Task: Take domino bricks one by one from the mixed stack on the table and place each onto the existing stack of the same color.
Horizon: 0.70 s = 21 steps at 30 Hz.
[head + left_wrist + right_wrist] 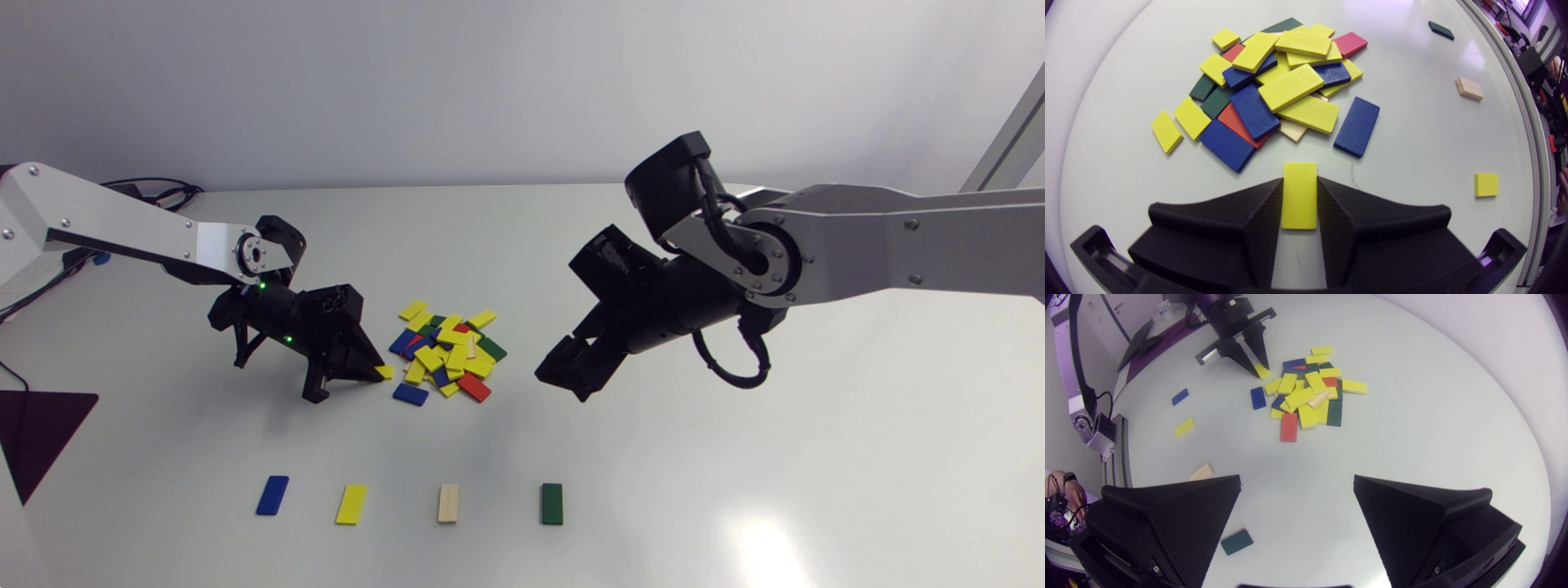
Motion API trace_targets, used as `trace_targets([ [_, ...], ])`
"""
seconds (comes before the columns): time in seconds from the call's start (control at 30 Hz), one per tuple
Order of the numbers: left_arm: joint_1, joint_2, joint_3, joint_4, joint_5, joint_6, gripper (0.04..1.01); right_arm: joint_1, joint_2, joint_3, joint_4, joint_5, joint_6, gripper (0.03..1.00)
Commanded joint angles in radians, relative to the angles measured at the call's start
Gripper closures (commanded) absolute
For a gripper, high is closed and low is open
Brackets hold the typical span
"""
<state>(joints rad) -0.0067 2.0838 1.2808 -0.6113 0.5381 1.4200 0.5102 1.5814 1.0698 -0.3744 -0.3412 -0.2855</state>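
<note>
At the edge of the mixed pile, a yellow brick sits pinched from both sides between the fingers of the left tool. It is low on the white worktop, with its free end pointing toward the heap of yellow, blue, red, green and wood-coloured pieces. A loose blue brick lies just beside the pile. On the pile's other side the right tool hangs above the worktop, fingers spread wide. Well apart from the heap, a single blue brick, single yellow brick, single wood-coloured brick and single green brick lie in a spaced row.
</note>
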Motion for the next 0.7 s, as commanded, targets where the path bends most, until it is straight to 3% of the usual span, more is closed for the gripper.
trace_targets([
  [0.0, -0.001, -0.014, -0.061, -0.007, -0.038, -0.033, 1.007, -0.004, 0.002, -0.013, 0.005, -0.007, -0.017, 0.066],
  [0.17, -0.003, -0.117, -0.110, 0.039, -0.050, -0.158, 1.007, 0.001, -0.011, -0.014, 0.002, -0.007, -0.014, 0.066],
  [0.4, -0.007, -0.223, -0.172, 0.114, -0.075, -0.415, 1.007, 0.010, -0.021, -0.022, 0.003, -0.007, -0.011, 0.066],
  [0.67, -0.050, -0.376, -0.305, 0.189, -0.164, -0.707, 1.007, 0.019, -0.057, -0.036, 0.000, -0.004, -0.004, 0.066],
])
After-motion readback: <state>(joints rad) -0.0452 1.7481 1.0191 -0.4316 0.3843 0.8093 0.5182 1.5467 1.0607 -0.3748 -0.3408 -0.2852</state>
